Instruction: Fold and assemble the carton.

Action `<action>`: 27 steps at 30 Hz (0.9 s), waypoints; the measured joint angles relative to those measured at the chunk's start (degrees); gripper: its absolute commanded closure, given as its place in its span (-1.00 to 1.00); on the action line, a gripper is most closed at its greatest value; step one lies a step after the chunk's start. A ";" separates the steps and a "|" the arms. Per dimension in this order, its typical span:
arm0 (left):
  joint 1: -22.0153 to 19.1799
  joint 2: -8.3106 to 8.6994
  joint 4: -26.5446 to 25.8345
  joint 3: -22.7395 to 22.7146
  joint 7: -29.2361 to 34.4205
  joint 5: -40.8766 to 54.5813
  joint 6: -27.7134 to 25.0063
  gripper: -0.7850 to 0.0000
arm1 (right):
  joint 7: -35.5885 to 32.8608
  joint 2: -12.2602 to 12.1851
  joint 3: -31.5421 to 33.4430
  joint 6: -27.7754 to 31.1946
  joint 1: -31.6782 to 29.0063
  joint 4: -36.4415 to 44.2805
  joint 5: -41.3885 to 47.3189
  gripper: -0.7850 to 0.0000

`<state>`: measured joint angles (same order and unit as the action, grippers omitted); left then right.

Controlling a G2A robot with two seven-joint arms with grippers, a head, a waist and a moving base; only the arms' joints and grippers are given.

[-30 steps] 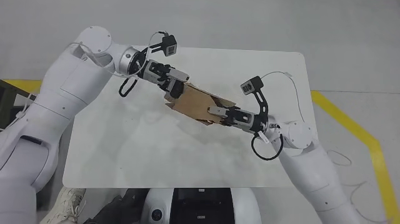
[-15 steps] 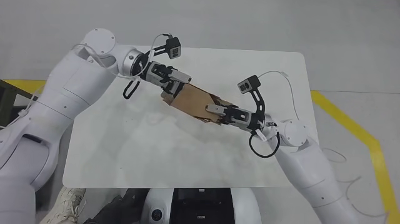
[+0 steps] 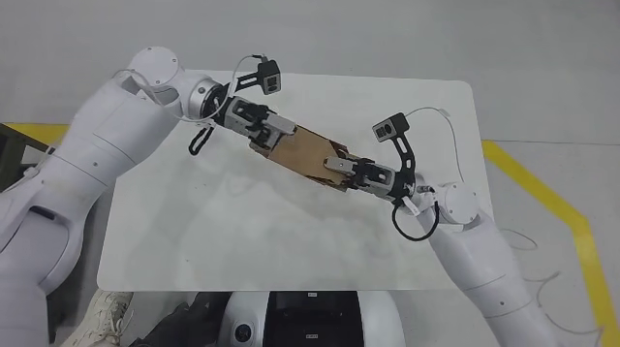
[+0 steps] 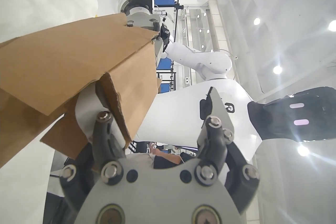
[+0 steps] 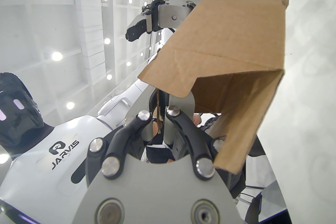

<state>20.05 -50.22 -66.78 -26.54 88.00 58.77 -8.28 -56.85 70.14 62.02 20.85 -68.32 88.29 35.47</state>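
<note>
A brown carton (image 3: pixel 306 153) hangs over the white table (image 3: pixel 194 240), held by my right gripper alone. My right gripper (image 3: pixel 341 166) is shut on a thin flap edge at the carton's near end; in the right wrist view the carton (image 5: pixel 231 46) opens like a tube beside the closed gripper (image 5: pixel 161 101). My left gripper (image 3: pixel 269 134) is at the carton's far end and stands open (image 4: pixel 152 104). One of its fingers (image 4: pixel 105 128) sits under a flap of the carton (image 4: pixel 65 57), while the other finger (image 4: pixel 212 114) is free. The left gripper (image 5: pixel 157 17) also shows past the carton.
A white cable (image 3: pixel 455 129) trails across the table's right side. Bare table surface lies all around below the carton, with yellow floor tape (image 3: pixel 542 182) beyond the right edge.
The carton and the right gripper have shifted slightly up and to the right since 0.5 s ago. The loose flap at the left gripper's end has tucked in closer to the carton.
</note>
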 measured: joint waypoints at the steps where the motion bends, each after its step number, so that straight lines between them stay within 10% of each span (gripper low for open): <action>1: -0.24 0.10 0.03 0.43 0.00 0.34 -0.16 -0.20 | -0.03 0.01 0.00 -0.04 0.05 -0.10 0.06 1.00; 27: -3.88 0.37 0.97 6.72 0.00 4.40 -1.91 0.39 | -0.10 0.48 -0.97 0.01 1.09 -1.97 0.33 1.00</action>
<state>16.17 -49.85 -65.81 -19.82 88.00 63.17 -10.20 -56.95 70.62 61.05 20.86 -67.23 86.32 35.80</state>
